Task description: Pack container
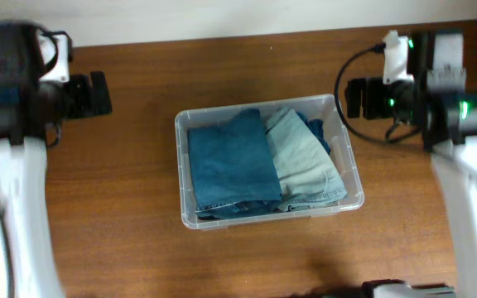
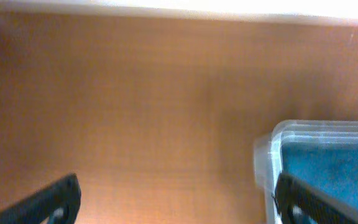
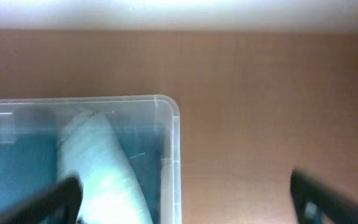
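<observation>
Container [image 1: 180,170]: clear colourless plastic, smooth, glossy on rim, walls slightly cloudy.
Table [image 1: 106,215]: brown wood with fine grain, smooth, low sheen.
Dark blue cloth [image 1: 230,165]: denim, matt, woven, stitched seam visible.
Pale blue cloth [image 1: 305,157]: also denim, matt, more washed look.
Arm shell [image 1: 27,174]: white, smooth, looks like hard plastic.

We list: container [image 2: 319,128] cut off at both wrist views' lower edges; its base hidden under folded jeans [image 1: 226,161]; wrist views blurred.
</observation>
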